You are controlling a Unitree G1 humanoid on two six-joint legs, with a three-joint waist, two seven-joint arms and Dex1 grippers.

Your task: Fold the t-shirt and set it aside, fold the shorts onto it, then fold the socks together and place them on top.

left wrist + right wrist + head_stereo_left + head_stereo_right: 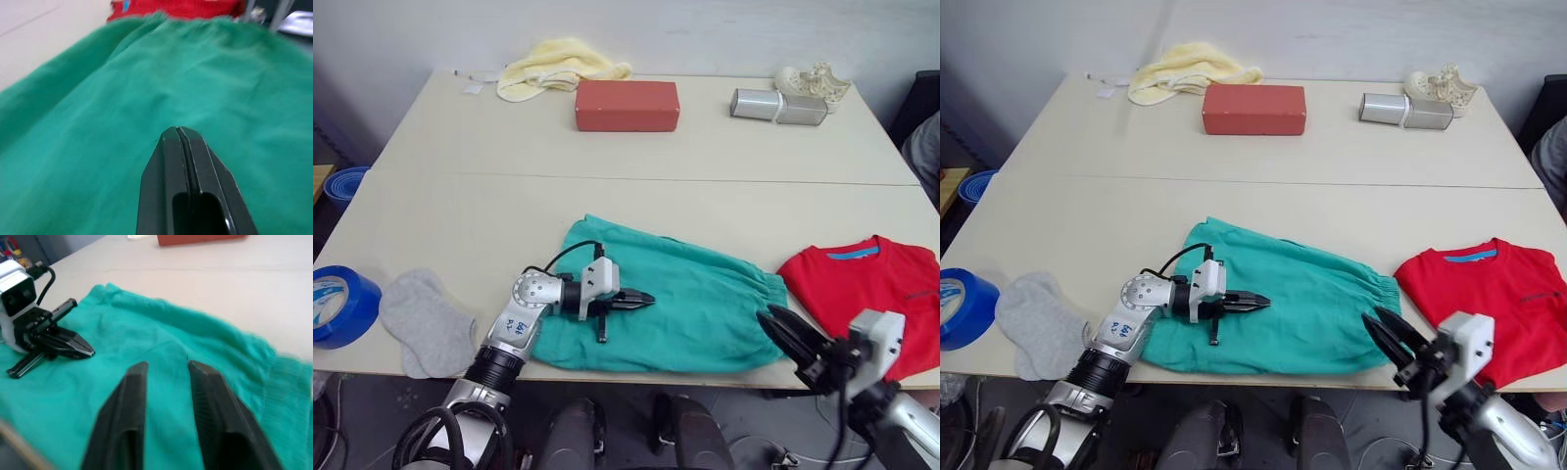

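Shorts (677,305) lie spread at the table's near edge, beside the folded t-shirt (871,294). Left gripper (644,301), fingers closed, rests over them; right gripper (781,329), fingers parted, hovers ready to fold.

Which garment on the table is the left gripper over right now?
The teal-green shorts. The left gripper, fingers shut, hovers over their left half. The red t-shirt lies off to the right, and the grey socks to the left.
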